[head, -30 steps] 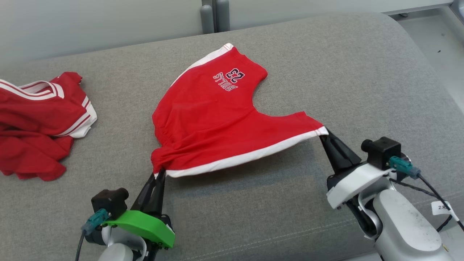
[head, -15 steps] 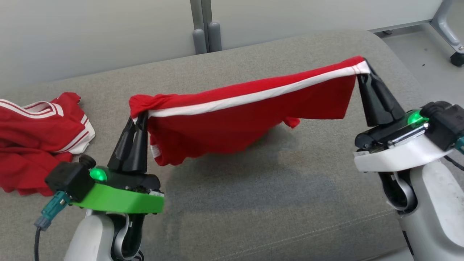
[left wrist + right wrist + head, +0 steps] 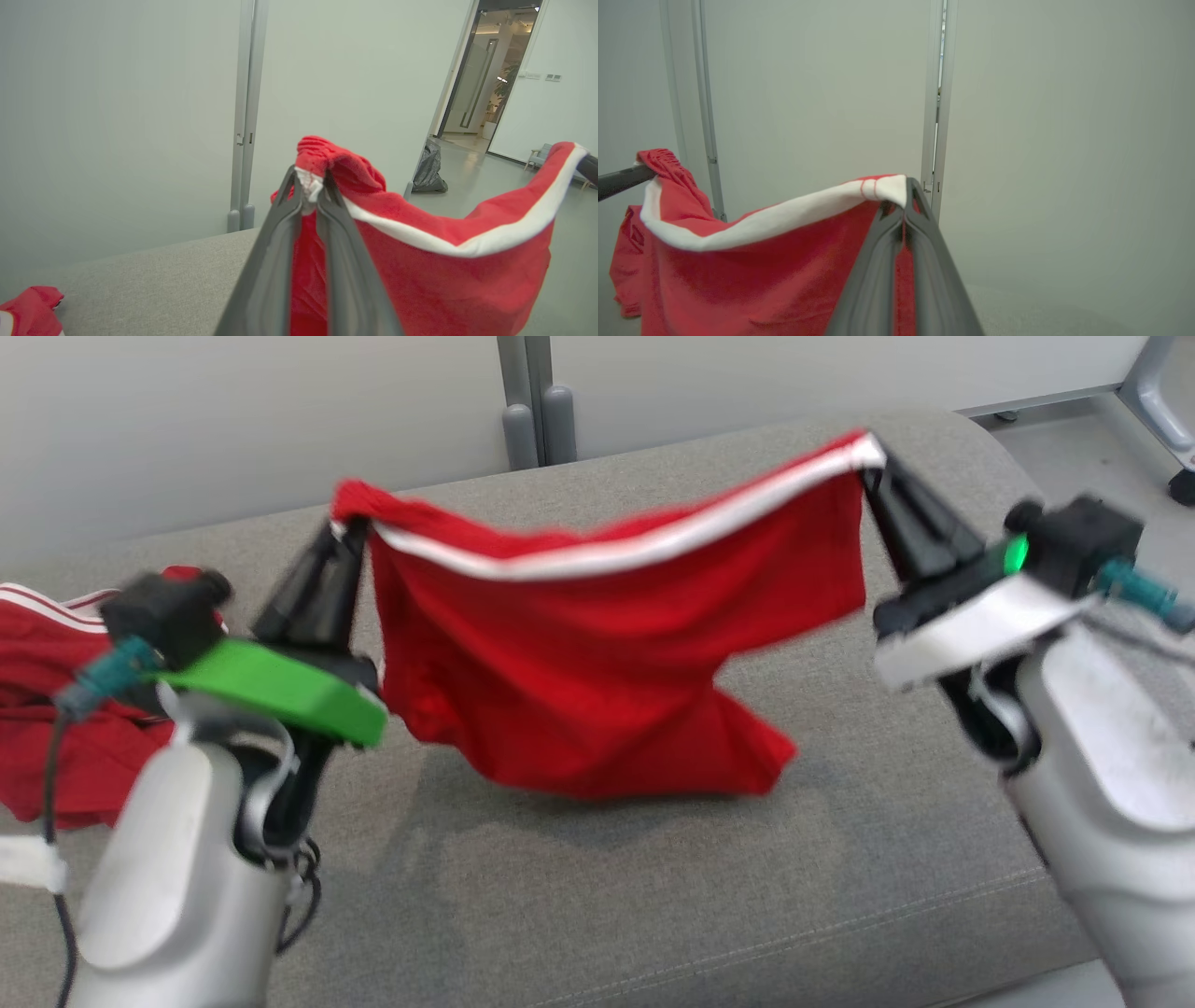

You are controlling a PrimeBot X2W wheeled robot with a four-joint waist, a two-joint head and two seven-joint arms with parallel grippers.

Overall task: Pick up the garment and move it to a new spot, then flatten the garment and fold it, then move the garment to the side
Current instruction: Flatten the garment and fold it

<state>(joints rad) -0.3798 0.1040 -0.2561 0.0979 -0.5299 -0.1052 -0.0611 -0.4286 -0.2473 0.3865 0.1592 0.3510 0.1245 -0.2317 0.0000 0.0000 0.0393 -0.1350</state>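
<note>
So the garment [image 3: 607,691], red shorts with a white band, is up in the air in the middle of the head view, strung out by its top edge and hanging like a curtain. The lowest fold at about 6 o'clock looks like it's at or just above the grey sofa cushion [image 3: 653,896], can't say for sure. The left tool [image 3: 347,530] is clamped on the bunched corner at 10 o'clock and the right tool [image 3: 873,471] is pinched tight on the white-banded corner at 2 o'clock. The band sags a bit between them.

I'd call this the flattening step, already under way. Next it needs both tools spread enough to take out the sag, then lowered together so the hanging edge lands first and the cloth lays out flat, clear of the other red pile [image 3: 56,747] at 9 o'clock
</note>
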